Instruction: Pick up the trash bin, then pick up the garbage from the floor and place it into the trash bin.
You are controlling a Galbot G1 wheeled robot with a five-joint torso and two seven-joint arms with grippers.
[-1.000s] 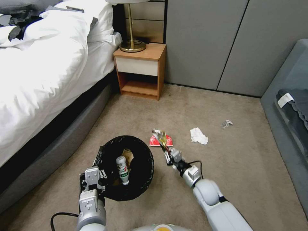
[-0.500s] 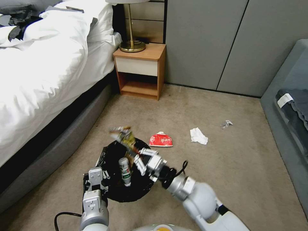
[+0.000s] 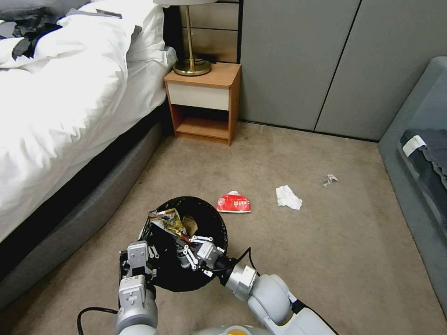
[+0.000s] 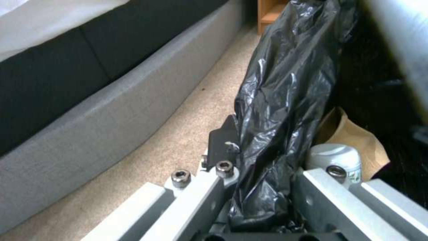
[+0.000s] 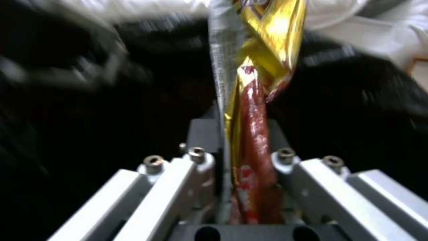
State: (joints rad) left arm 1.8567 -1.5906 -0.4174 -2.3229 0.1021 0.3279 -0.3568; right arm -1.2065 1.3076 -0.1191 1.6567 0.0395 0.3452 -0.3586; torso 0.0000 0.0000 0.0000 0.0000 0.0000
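Here the right gripper pinches a crumpled gold-and-red wrapper over the black-lined bin.

The trash bin is held above the floor beside the bed, which lies to its left. Its left rim is clamped by the left end effector. Over its opening the right end effector is placed, closed on a snack wrapper that reaches toward the bin's left side. Inside, a bottle and what seems to be a paper bag are seen. Beyond the bin, to the right, a flattened wrapper, then a tissue, then a small scrap are spread on the floor. A nightstand is set behind, at the bed's head.
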